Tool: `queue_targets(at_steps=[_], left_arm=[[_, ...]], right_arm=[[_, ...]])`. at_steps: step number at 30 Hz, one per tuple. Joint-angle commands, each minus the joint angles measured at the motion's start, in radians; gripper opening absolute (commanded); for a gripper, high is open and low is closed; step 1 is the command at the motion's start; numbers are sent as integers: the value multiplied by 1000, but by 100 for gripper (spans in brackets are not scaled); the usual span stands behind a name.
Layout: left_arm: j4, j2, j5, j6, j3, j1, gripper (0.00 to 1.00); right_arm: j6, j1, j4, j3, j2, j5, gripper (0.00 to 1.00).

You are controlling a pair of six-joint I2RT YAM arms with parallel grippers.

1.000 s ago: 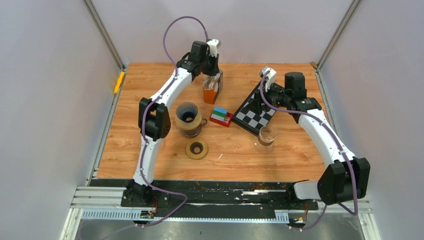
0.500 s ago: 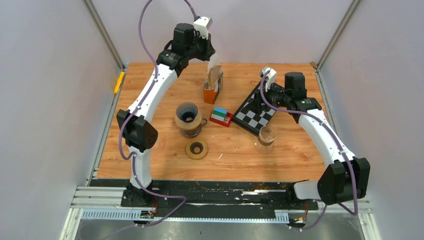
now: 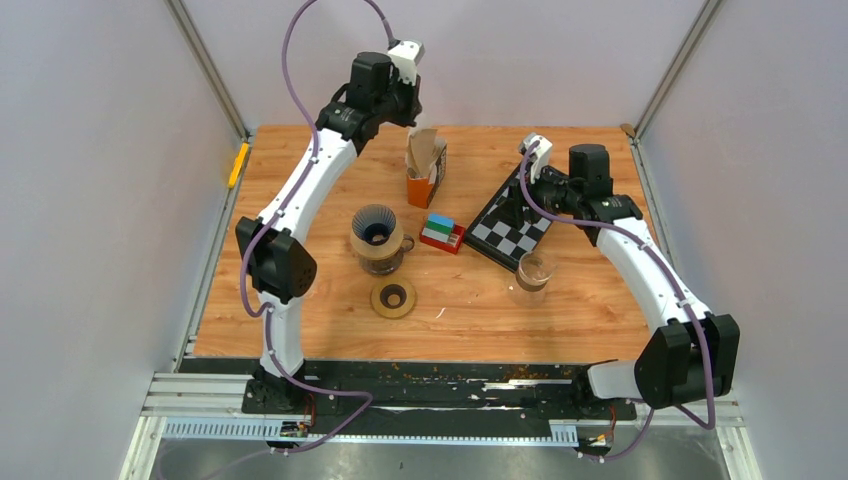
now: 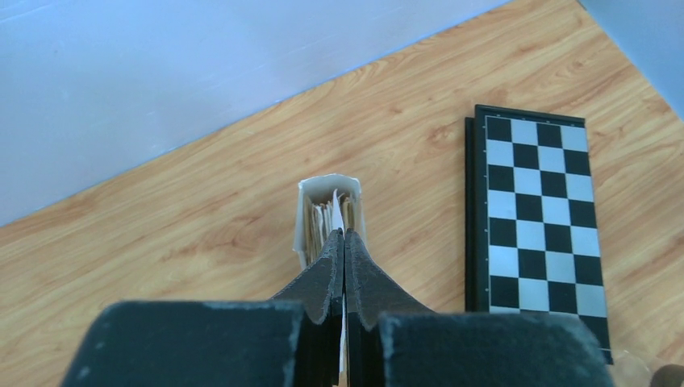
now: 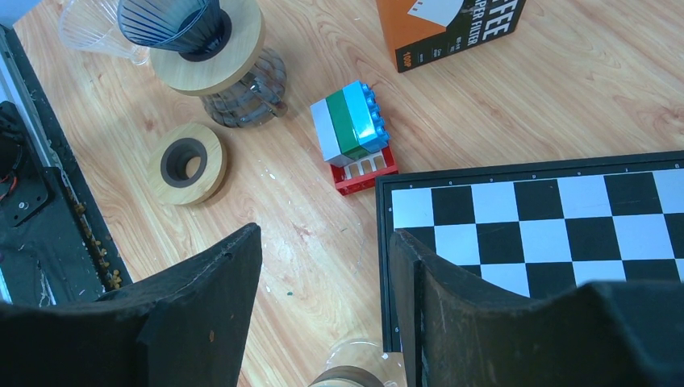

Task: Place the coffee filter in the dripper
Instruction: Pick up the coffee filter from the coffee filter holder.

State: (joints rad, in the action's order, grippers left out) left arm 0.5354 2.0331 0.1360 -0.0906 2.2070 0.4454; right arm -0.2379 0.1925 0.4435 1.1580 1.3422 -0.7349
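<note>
Left claw (image 4: pixel 344 240) pinched on coffee filter (image 3: pixel 424 150) | right claw (image 5: pixel 324 235) apart, empty | we fear thin paper slips out before dripper (image 3: pixel 376 228)

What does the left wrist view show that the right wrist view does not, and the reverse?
Only left wrist: the left tool, shut on a paper filter, and the open top of the filter box. Only right wrist: the open right tool, the dripper, the wooden ring and the toy bricks. Both: the chessboard, the filter box and the wooden table.
</note>
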Motion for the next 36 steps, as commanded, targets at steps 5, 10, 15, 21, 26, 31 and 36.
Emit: queue_targets(at_steps=[5,10,15,21,26,31,36], left_arm=[[-42,22,-128,68,74,4,0],[-69,22,-195,114,95,4,0],[-67,21,-215,133,91,4,0],[-73,18,-273,170,94,4,0],[-89,9,-356,231,97,4,0],[-135,-22,-423,298,67,4,0],[-155,-53,-439,331,34,4,0]], right_arm=[[-10,-7,-40,-6,18,-26,60],[-14,-7,-38,-5,17,-24,60],[-17,-7,-37,-7,18,-24,60],[-17,-7,-35,-6,24,-26,60],[-18,-7,-34,-4,27,-26,60],[-18,-7,-32,-3,36,-28,60],[-19,-7,-30,-1,40,-33,60]])
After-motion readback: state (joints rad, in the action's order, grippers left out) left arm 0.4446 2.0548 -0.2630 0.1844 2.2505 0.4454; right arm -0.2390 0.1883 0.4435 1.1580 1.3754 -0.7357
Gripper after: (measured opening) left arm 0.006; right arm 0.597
